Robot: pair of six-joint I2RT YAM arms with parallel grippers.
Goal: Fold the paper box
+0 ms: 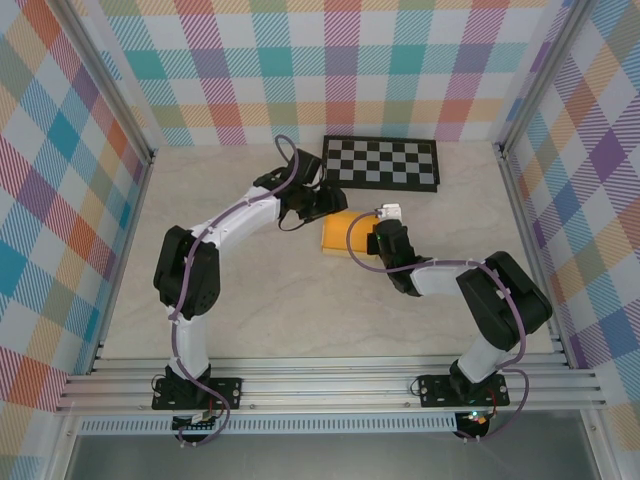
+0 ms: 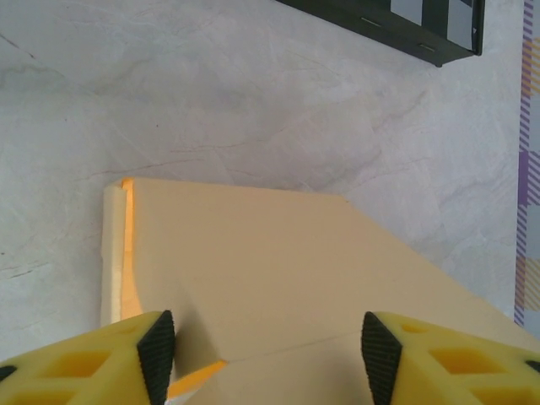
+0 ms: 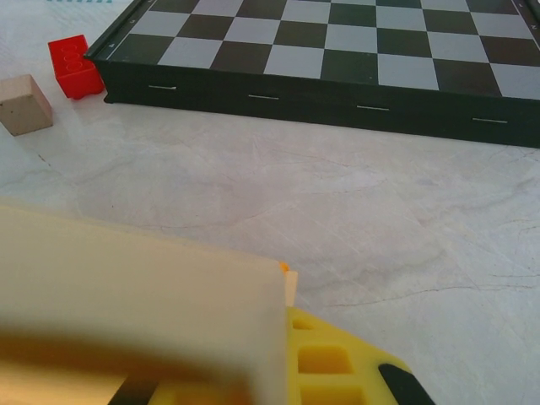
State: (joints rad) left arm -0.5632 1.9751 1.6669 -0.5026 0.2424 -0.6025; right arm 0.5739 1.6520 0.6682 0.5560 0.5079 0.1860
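Observation:
The paper box (image 1: 338,234) is a yellow-orange card shape partly folded on the table's middle, just in front of the checkerboard. My left gripper (image 1: 322,206) reaches it from the back left. In the left wrist view its fingers (image 2: 157,354) stand apart over the box's broad pale panel (image 2: 253,261), open, with a fold line running between them and the box's left wall showing orange inside. My right gripper (image 1: 377,238) is at the box's right edge. In the right wrist view it (image 3: 280,331) is shut on a blurred card panel (image 3: 143,287), which hides one finger.
A black-and-white checkerboard mat (image 1: 381,162) lies at the back, close behind the box. A small red block (image 3: 74,66) and a tan block (image 3: 25,105) sit by the mat's left corner. Plaid walls and metal rails bound the table.

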